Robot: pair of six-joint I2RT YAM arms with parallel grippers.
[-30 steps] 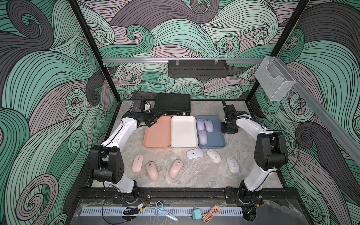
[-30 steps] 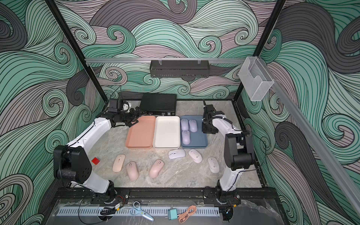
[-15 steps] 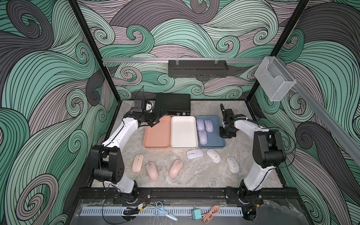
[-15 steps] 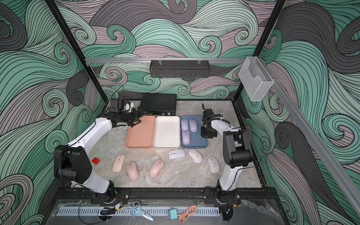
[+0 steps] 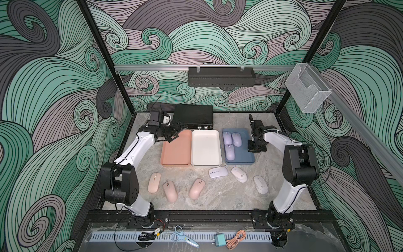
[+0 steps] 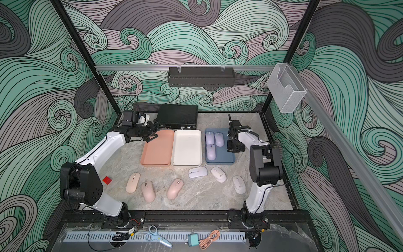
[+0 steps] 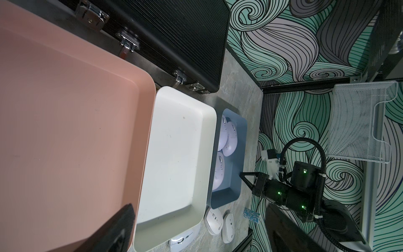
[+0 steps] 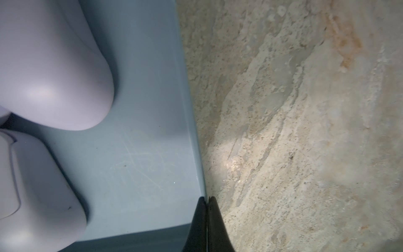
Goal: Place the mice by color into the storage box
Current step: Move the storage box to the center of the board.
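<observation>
Right pincer (image 8: pixel 206 199) has its two black fingers pressed together. Its tips stand right at the thin outer rim of the slate-blue shallow plastic tray (image 8: pixel 141 152), with the marble-patterned tabletop (image 8: pixel 305 131) on their other side; whether they touch or hold the rim I cannot tell. Just inside the rim from these tips lie the three lavender oval plastic mice (image 5: pixel 229 151), so this colour looks finished. Left pincer (image 5: pixel 176 132) hangs with its fingers wide apart and empty over the far corner of the salmon-pink plastic tray (image 5: pixel 174 157). The white plastic tray (image 5: pixel 206 150), between the two pincers, is empty too. The three pale pink oval mice (image 5: pixel 170 191) and the three whitish oval mice (image 5: pixel 239 174) lie on the tabletop, well apart from both pincers, toward the robot's bases. I think the nearest danger is on the right: closed tips right at the light tray wall may pull it when the arm moves off, and drag or tip the tray so that the lavender mice slide. After that, the smooth rounded shells may slip out of a narrow grip. The whitish mice also resemble the lavender ones, so one may go into the wrong tray.
</observation>
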